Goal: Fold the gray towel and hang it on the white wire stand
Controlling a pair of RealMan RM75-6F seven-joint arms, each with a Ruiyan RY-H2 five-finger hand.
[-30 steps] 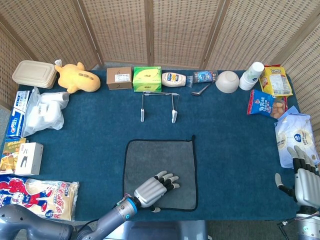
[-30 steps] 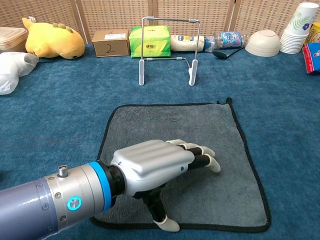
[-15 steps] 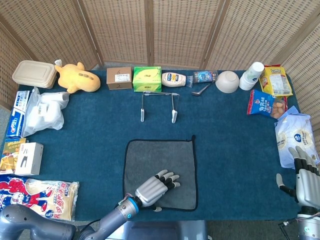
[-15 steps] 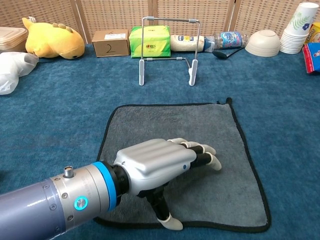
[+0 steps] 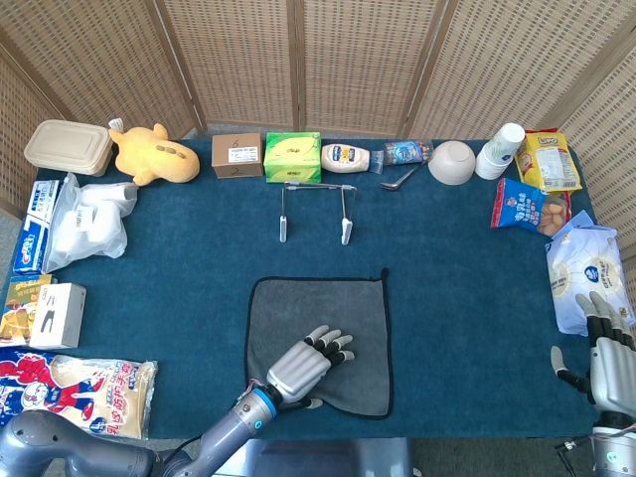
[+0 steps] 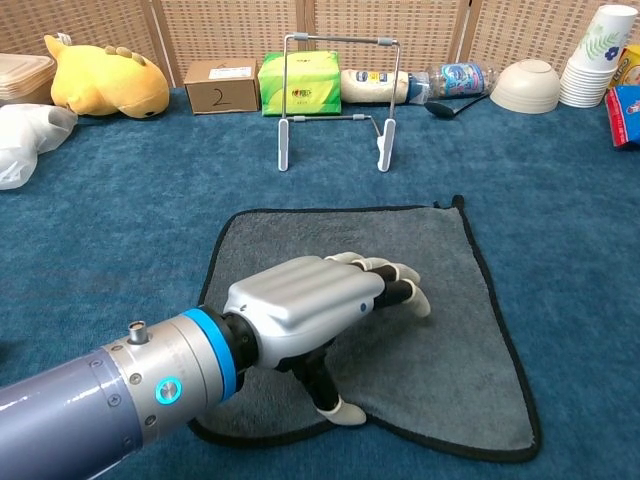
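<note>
The left hand (image 6: 318,305) lies palm down on the gray towel (image 6: 440,330), its fingers (image 6: 392,284) close together and bent down toward the cloth, the thumb (image 6: 330,400) touching the towel's near edge; it grips nothing. Compared with one second ago, this near-left edge of the towel is pulled inward and wavy under the thumb, and the hand sits a little further in on the cloth. Ahead of the hand, beyond a free strip of blue table (image 6: 120,230), stands the white wire stand (image 6: 335,100), well apart from the towel's far edge. To the right of the hand the towel lies flat, with open table beyond. The right hand (image 5: 604,348) hovers at the table's right edge, fingers apart, holding nothing.
</note>
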